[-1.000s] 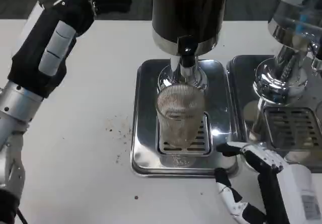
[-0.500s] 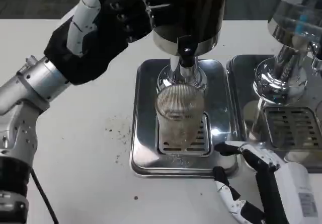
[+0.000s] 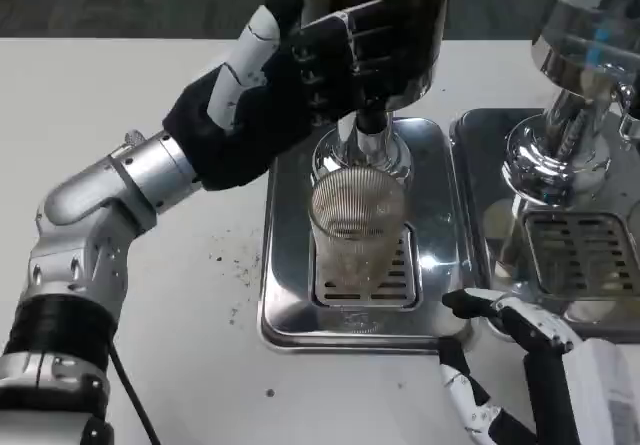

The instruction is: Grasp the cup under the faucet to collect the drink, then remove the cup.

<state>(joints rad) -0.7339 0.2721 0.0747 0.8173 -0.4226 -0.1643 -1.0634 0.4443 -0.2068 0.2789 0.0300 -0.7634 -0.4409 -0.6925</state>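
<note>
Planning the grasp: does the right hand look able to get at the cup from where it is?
Probably yes. The right hand lies open by the tray's front right corner, and nothing stands between it and the cup. The left hand is up at the dispenser.

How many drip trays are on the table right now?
2: one drip tray under the dark dispenser, holding the ribbed cup; a second tray at the right, cut off by the picture edge.

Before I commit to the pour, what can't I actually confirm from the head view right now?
- Faucet lever: hidden behind the left hand, so contact is unclear.
- Dispenser: its top is cut off by the upper edge.
- Cup: ribbed clear wall hides any liquid level.
- Right hand: partly cut off by the bottom edge.
</note>
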